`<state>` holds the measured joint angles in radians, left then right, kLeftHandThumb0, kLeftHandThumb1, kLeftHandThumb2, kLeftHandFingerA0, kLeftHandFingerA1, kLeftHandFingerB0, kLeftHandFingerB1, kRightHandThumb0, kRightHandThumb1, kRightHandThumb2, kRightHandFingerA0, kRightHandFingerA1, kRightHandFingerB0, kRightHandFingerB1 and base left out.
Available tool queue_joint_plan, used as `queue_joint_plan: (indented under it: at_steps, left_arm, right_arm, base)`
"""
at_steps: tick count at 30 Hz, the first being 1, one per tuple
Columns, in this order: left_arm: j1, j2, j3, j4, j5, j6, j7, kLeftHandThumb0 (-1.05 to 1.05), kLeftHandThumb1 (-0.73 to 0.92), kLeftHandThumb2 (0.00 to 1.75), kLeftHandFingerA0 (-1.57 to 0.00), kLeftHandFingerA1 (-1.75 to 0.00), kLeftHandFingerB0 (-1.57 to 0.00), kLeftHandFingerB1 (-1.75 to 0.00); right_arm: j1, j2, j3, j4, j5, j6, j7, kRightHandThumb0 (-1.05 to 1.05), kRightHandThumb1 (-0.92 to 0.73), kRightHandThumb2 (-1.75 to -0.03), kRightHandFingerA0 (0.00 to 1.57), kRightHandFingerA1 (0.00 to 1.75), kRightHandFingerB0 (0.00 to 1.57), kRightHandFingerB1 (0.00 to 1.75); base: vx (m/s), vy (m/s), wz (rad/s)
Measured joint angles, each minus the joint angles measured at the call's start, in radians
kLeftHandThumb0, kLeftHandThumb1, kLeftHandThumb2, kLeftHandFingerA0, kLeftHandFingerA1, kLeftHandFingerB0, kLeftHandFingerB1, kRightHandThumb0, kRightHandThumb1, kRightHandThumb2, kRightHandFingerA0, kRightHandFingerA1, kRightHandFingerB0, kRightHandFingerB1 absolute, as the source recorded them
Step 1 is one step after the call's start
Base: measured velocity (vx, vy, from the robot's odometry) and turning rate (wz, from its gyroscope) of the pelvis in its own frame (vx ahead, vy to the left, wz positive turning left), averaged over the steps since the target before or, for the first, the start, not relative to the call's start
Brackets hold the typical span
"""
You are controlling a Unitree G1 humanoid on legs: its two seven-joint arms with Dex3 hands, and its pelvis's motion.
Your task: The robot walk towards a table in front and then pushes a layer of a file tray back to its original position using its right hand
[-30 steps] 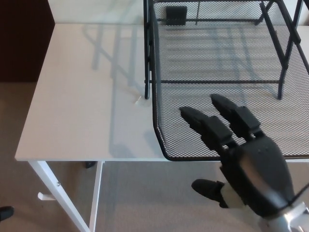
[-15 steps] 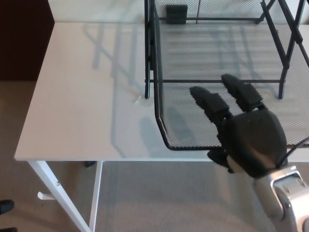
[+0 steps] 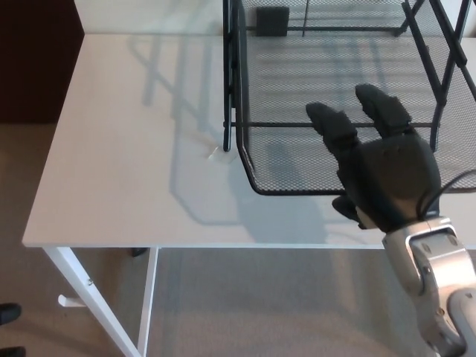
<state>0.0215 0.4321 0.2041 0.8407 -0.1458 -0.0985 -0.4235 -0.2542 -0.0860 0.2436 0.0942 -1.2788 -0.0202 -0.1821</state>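
Head view: white rectangular table [image 3: 126, 149], seen from above.
Tray layer: black wire-mesh file tray layer [image 3: 297, 160], rounded front rim near table's front edge.
Right hand [image 3: 375, 167]: fingers spread, grasping nothing, over front rim.
Open room: bare tabletop left of tray.

One white bench [image 3: 126, 149] is seen, and one black wire-mesh file tray [image 3: 297, 89] is counted on it, with one sliding layer [image 3: 297, 167] drawn out toward the bench's front edge. Two robot hands are counted, and on the right one two thick fingers [image 3: 332, 126] are seen from above; a thumb is only partly made out below the palm. One small black block [image 3: 272, 21] is noted at the back of the tray, and two dark fingertips of the left hand are seen above the floor at lower left.
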Motion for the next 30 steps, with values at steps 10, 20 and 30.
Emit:
queue_joint_plan:
  at_steps: [10, 20, 30]
  left_arm:
    - [-0.006, 0.000, 0.000, -0.004, 0.006, 0.000, -0.001, -0.09, 0.62, 0.58, -0.61, -0.48, -0.47, -0.39]
    - [-0.003, 0.000, -0.006, -0.015, 0.014, 0.001, 0.000, -0.10, 0.61, 0.58, -0.59, -0.48, -0.46, -0.39]
    - [0.008, 0.000, -0.013, -0.027, 0.019, 0.001, -0.003, -0.10, 0.62, 0.58, -0.59, -0.49, -0.47, -0.39]
  right_arm:
    - [-0.132, -0.003, 0.047, 0.129, 0.037, 0.065, -0.008, -0.40, -0.31, -0.65, 0.06, 0.19, 0.11, 0.33]
    - [-0.202, -0.017, 0.077, 0.226, 0.083, 0.105, -0.038, -0.40, -0.44, -0.54, 0.02, 0.24, 0.14, 0.26]
    - [-0.207, -0.043, 0.116, 0.220, 0.113, 0.139, -0.059, -0.42, -0.45, -0.54, 0.00, 0.22, 0.10, 0.25]
  base:
    - [0.00, 0.000, 0.00]
    - [0.00, 0.000, 0.00]
    - [0.00, 0.000, 0.00]
